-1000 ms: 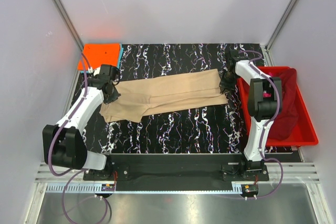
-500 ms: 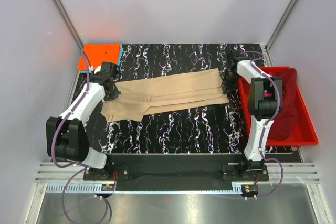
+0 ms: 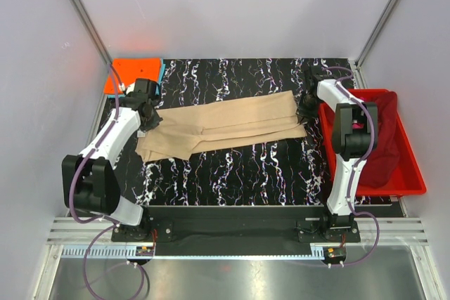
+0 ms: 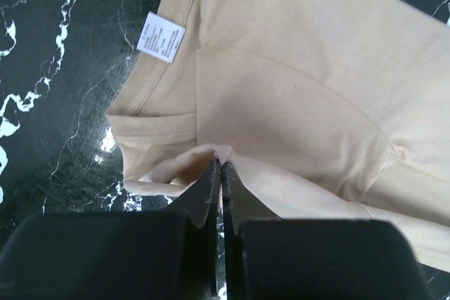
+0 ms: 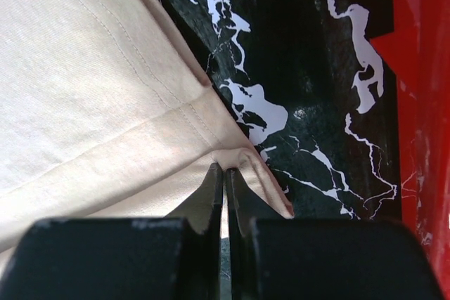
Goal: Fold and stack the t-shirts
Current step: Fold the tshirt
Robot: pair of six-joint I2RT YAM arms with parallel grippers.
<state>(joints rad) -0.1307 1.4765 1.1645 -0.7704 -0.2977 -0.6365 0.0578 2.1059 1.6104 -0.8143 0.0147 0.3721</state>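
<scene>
Far left corner of the black white-veined marble table [image 3: 232,173]: a folded orange cloth t-shirt [image 3: 132,74] lies flat on a light blue cloth t-shirt [image 3: 162,74], of which only the right and near edges show. Just to the near side of that stack, the left arm [image 3: 112,142] reaches to the left end of the large tan cloth t-shirt [image 3: 225,124]. In the left wrist view the left jaws are pressed together on a small raised fold of tan cloth, just below the collar band and its white sewn-in label [image 4: 160,36]. The tan t-shirt lies mid-table as a long narrow strip. Its long axis runs left to right, slightly skewed, with the collar end a little toward the near edge and the hem end a little toward the far edge. At the right end the right arm [image 3: 348,138] has the right jaws closed on the hem corner, a thin pinch of cloth showing between the tips in the right wrist view. Beyond it, at the right edge, a red plastic bin [image 3: 411,166] holds a crumpled maroon cloth t-shirt [image 3: 383,152]. Judgement: each arm owns one end of the strip, and the cloth lies between the two pinch points. A fold across the long axis would therefore carry one end toward the other. The collar end and the left arm are nearer the stack.
</scene>
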